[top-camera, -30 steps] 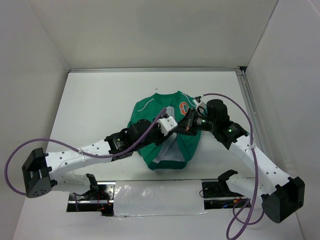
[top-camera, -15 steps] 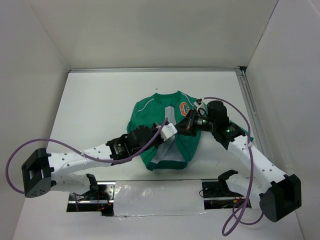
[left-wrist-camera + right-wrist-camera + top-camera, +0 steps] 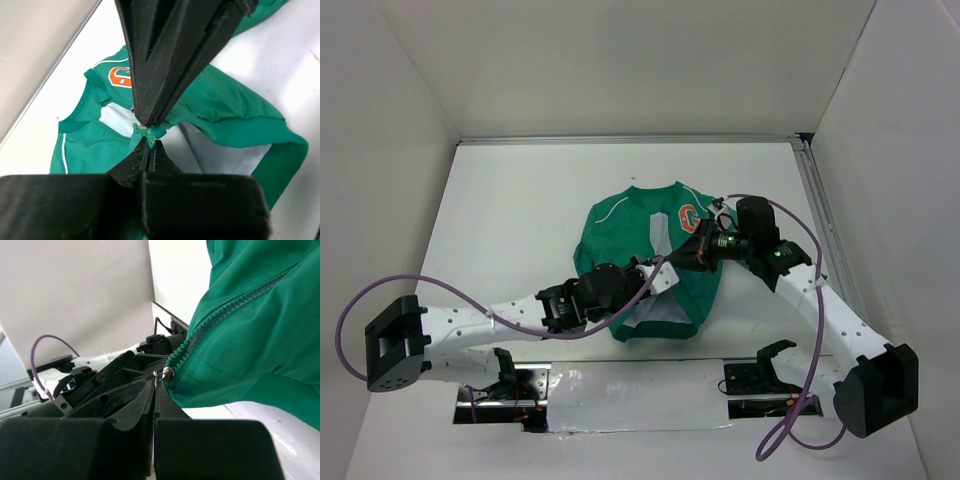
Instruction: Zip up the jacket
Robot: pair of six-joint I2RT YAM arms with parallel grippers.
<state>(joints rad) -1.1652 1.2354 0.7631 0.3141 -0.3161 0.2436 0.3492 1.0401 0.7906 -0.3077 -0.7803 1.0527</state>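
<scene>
Fingers of the left gripper (image 3: 665, 268), reaching in from the lower left of the top view, pinch a small fold of the green front edge of the jacket (image 3: 630, 225). It lies front up and unzipped in the middle of the white table (image 3: 520, 200). Immediately right, tip to tip, the right gripper (image 3: 684, 258) has its fingers clamped on the metal zipper pull (image 3: 166, 373).

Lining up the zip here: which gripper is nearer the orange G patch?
Right. The right gripper pinches the jacket edge a short way from the G patch. The left gripper meets it tip to tip from the side away from the patch.
</scene>
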